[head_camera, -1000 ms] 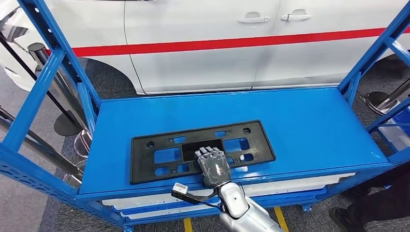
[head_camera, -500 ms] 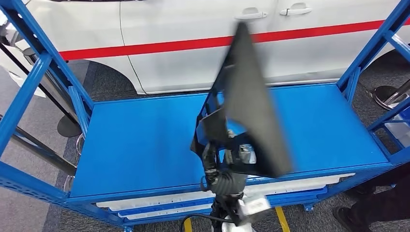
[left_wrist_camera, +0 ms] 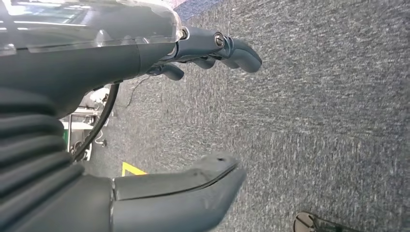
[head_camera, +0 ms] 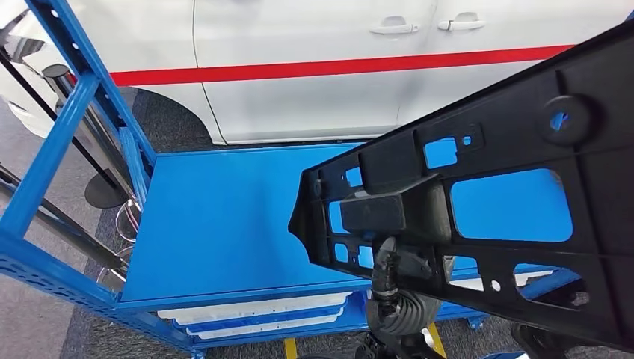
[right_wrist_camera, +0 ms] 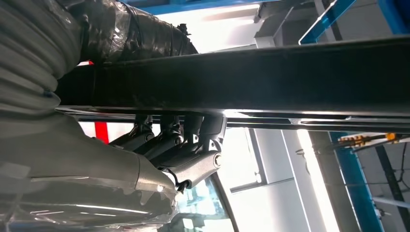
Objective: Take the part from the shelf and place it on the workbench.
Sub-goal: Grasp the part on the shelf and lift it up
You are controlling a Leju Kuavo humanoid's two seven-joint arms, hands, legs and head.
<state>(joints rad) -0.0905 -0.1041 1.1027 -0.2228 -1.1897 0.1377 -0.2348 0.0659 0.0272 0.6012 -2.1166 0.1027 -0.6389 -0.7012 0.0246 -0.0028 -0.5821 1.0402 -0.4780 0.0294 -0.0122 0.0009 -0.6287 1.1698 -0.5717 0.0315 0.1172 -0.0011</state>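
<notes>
Our right hand [head_camera: 395, 278] holds the black plastic part [head_camera: 516, 187] clear of the blue shelf [head_camera: 217, 224], tilted up close to our head camera so that it fills the right side of the scene, with the white car [head_camera: 299, 67] beyond the far edge of the shelf. We judge the first half of the job done: the part is off the shelf deck and in the air, while the carry to the workbench and the set-down are left, and no workbench shows here. In the right wrist view our fingers [right_wrist_camera: 169, 140] are curled tight against one face of the part [right_wrist_camera: 290, 77], the thumb on the other. Our left hand [left_wrist_camera: 193, 111] hangs over grey carpet, fingers apart, holding nothing.
</notes>
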